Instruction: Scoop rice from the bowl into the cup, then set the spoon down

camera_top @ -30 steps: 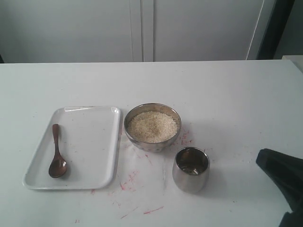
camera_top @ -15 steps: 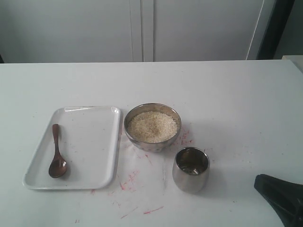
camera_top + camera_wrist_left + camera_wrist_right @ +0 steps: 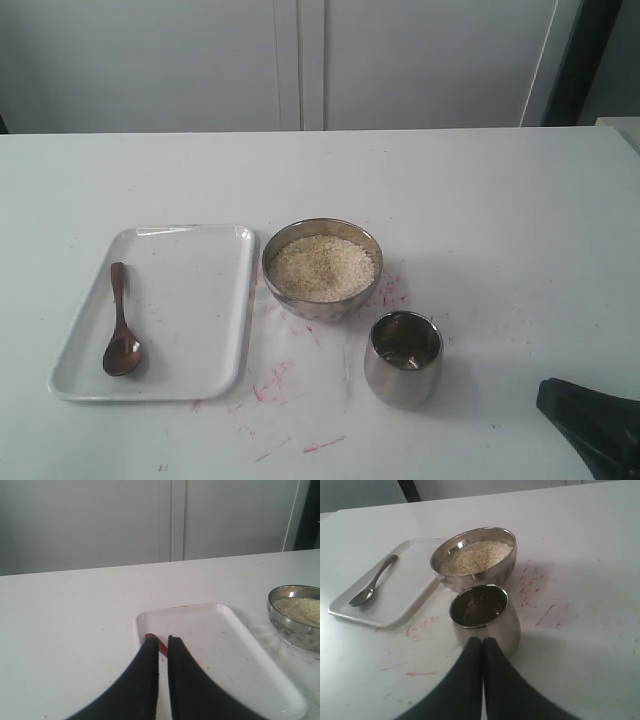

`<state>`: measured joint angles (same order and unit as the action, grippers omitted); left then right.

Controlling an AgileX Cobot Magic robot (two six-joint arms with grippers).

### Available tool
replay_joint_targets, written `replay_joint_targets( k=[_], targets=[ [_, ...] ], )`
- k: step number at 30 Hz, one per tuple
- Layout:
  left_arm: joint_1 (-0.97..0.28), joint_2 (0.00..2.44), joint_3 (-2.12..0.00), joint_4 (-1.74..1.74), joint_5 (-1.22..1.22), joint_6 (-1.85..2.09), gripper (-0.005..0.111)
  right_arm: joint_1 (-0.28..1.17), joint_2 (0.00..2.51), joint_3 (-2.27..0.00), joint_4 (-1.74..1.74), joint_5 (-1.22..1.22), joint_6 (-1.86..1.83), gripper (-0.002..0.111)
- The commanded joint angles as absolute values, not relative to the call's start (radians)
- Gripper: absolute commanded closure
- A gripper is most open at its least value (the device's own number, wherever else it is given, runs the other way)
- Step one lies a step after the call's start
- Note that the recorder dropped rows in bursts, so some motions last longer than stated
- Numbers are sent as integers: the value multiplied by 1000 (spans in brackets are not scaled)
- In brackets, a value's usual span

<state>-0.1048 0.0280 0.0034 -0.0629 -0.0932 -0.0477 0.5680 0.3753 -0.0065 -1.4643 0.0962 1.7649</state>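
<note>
Spoon lies on the tray, its handle end just beyond the left gripper, whose tips are almost together and empty. Descending like that, they would shove it aside. Ahead of the right gripper, shut and empty, stands the cup; a forward sweep could topple it. Beyond sits the bowl of rice.

Right gripper: in the exterior view its dark form has dropped toward the lower right corner over the last second. Earlier it stood higher and more of it showed over the bench. Now a smaller portion remains in view at the near right side. Most of the drop came in the first half-second; the later shift is slight. It now lies about as far from the cup as before.
</note>
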Motion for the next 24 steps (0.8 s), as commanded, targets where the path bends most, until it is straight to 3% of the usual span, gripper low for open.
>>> replay_joint_targets(
  k=[1,11,24],
  targets=[
    [-103,30,0,-67,-104,-49,92,567,370,0,-1472,99,1756,108],
    [-103,30,0,-67,-104,-49,92,567,341,0,-1472,103,1756,108],
    [-103,30,0,-67,-104,-49,92,266,0,0,-1474,101,1756,108]
  ],
)
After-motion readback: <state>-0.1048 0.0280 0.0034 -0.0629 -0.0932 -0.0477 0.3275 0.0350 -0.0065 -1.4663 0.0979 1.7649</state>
